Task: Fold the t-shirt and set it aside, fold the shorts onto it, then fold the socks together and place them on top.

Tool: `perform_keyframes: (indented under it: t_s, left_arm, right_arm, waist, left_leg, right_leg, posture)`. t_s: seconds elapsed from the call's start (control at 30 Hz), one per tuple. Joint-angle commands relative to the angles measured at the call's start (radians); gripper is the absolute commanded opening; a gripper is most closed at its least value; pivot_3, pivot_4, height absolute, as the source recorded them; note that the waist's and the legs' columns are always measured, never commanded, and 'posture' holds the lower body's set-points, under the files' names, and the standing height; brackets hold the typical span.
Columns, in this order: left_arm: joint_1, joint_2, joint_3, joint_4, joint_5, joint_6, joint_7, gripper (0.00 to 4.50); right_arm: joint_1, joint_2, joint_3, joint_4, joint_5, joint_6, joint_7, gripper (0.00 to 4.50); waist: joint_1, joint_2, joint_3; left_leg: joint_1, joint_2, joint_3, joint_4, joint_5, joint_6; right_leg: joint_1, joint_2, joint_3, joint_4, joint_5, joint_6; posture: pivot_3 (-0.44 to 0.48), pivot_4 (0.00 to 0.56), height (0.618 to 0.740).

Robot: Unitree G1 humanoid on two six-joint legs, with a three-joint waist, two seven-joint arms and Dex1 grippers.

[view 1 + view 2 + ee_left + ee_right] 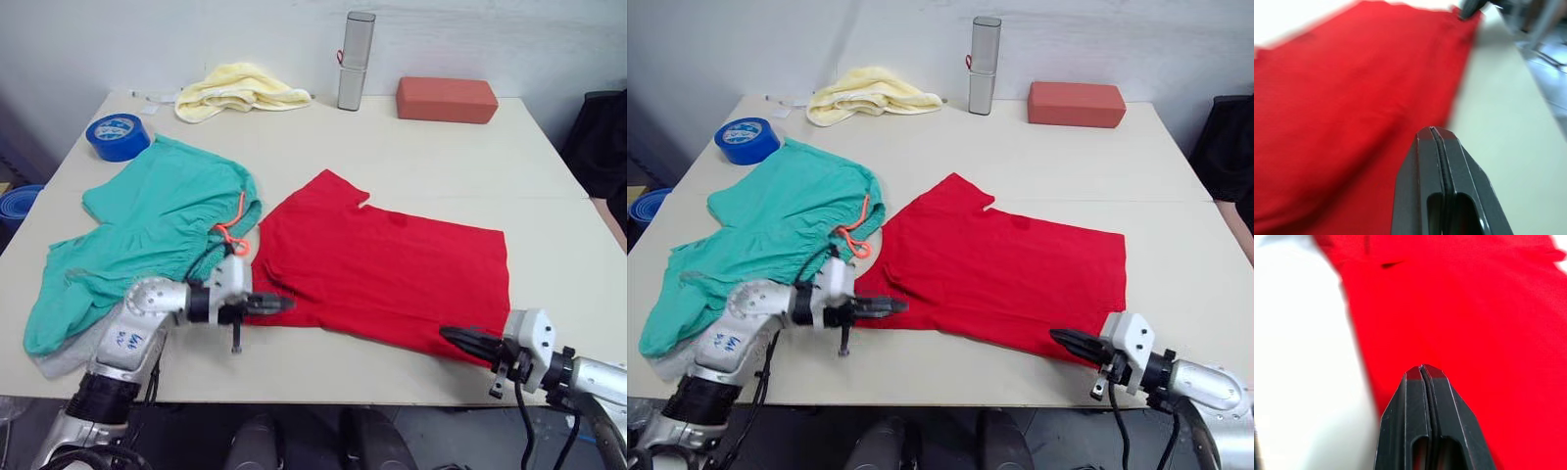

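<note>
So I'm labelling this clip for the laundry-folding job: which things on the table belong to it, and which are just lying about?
Belong to the job:
t-shirt
shorts
socks, grey, showing from under the shorts

Lying about:
yellow towel
blue tape roll
metal canister
red-brown block

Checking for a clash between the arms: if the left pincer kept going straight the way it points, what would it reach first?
Probably just the t-shirt: the left pincer, shut, points along its near edge toward the right pincer at the near right corner.
</note>
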Motion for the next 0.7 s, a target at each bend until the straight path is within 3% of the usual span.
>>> perform_keyframes:
  t_s: [0.03, 0.33, 0.53, 0.7]
  left_arm:
    - [-0.039, 0.003, -0.02, 0.059, 0.089, -0.056, 0.032, 0.0]
    - [-0.222, -0.1, -0.018, 0.305, 0.222, -0.098, 0.209, 0.0]
    - [-0.297, -0.178, 0.005, 0.387, 0.216, -0.091, 0.251, 0.0]
    - [-0.282, -0.145, 0.017, 0.367, 0.25, -0.045, 0.285, 0.0]
  right_arm:
    - [-0.029, 0.011, 0.033, -0.022, -0.024, -0.008, -0.011, 0.01]
    - [-0.06, 0.022, 0.027, 0.055, -0.038, 0.0, -0.039, 0.01]
    - [-0.058, 0.018, -0.028, 0.126, -0.029, -0.009, -0.052, 0.01]
    - [-0.058, -0.002, -0.068, 0.218, -0.096, -0.049, -0.092, 0.01]
  waist:
    - [0.0, 0.0, 0.0]
    - [0.002, 0.0, 0.0]
    - [0.002, 0.0, 0.0]
    - [-0.002, 0.0, 0.0]
  left_leg:
    - [0.0, 0.0, 0.0, 0.0, 0.0, 0.0]
    - [-0.002, -0.001, -0.001, 0.0, 0.0, 0.001]
    - [-0.002, -0.001, 0.0, 0.001, 0.0, 0.001]
    - [-0.002, 0.0, 0.0, 0.0, 0.0, 0.001]
  right_leg:
    - [0.0, 0.0, 0.0, 0.0, 0.0, 0.0]
    - [0.0, 0.0, -0.003, -0.001, 0.0, 0.0]
    - [0.0, 0.003, -0.002, -0.001, 0.0, 0.001]
    - [0.0, 0.004, -0.002, -0.001, 0.0, 0.001]
  posture:
    - [0.0, 0.15, 0.74]
    - [0.0, 0.15, 0.74]
    - [0.0, 0.15, 0.74]
    - [0.0, 0.15, 0.74]
